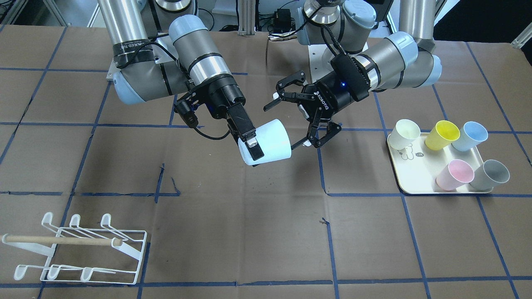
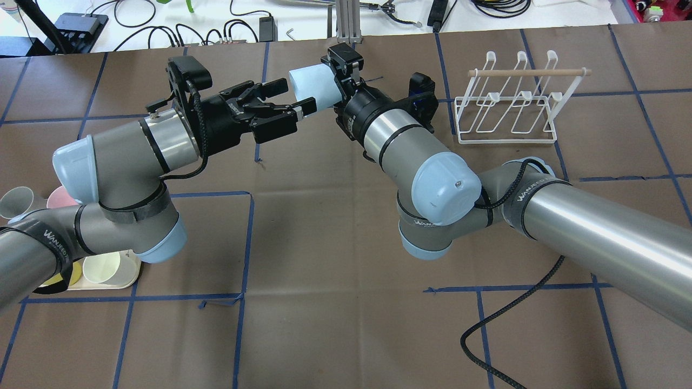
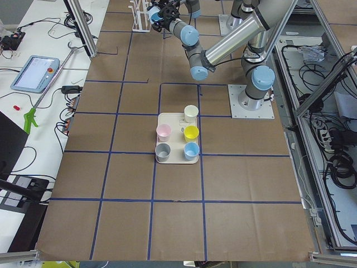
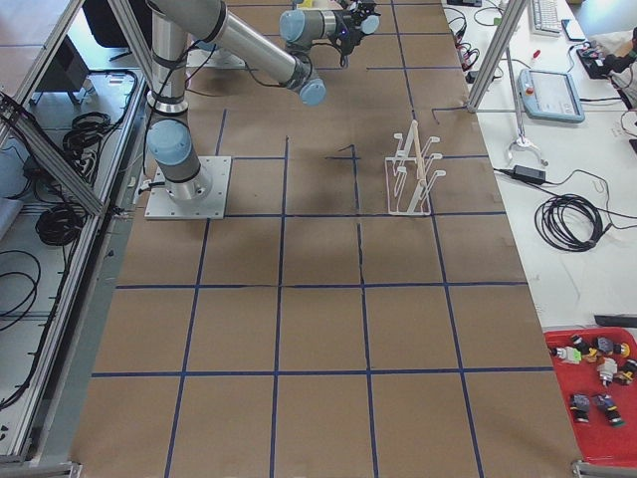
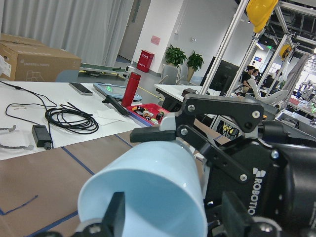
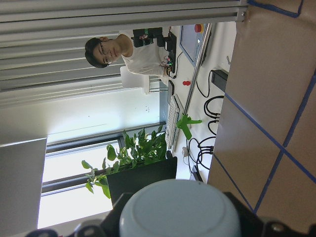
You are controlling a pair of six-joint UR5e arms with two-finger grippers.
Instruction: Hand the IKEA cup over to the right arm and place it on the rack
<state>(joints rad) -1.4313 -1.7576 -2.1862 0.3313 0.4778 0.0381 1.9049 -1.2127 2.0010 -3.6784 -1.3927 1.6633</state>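
A pale-blue cup is held on its side above the table's middle, mouth toward the left arm. My right gripper is shut on the cup near its base; in the overhead view the right gripper holds the cup the same way. My left gripper is open, with its fingers spread on either side of the cup's rim and not closed on it, as the overhead view also shows. The cup is in the lower middle of the left wrist view. The white wire rack stands at the table's front, on the right arm's side.
A cream tray holds several cups: white, yellow, blue, pink, grey. It sits on the left arm's side. Blue tape lines cross the brown table cover. A black cable trails below the right arm.
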